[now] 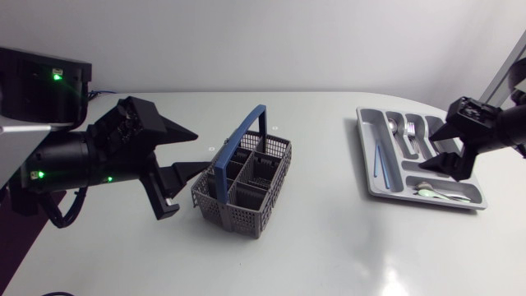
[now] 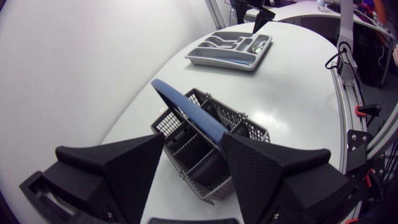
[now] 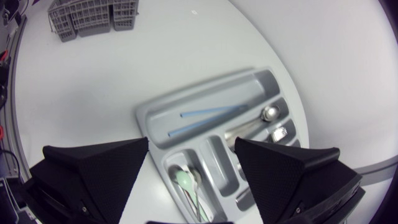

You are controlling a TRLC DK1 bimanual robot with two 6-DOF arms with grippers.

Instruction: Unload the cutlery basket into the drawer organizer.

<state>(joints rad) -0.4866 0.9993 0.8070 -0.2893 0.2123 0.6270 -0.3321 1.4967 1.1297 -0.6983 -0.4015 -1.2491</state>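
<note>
Basket (image 1: 246,185), table centre. Tray (image 1: 367,156), right edge: blue sticks (image 1: 377,160), metal spoon (image 1: 394,128), fork (image 1: 413,131), pale green spoon (image 1: 427,192). Left gripper (image 1: 197,154), right gripper (image 1: 427,152): fingers spread, grasping nothing.

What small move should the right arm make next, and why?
Probably lift the right pincer away from the organizer: it hangs open and empty above it, and the basket seems to hold no cutlery.

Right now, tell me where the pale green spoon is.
Head view, table's right side: the pale green spoon lies in the crosswise end compartment of the drawer organizer, nearest the camera, under the right gripper, whose jaws are open.
</note>
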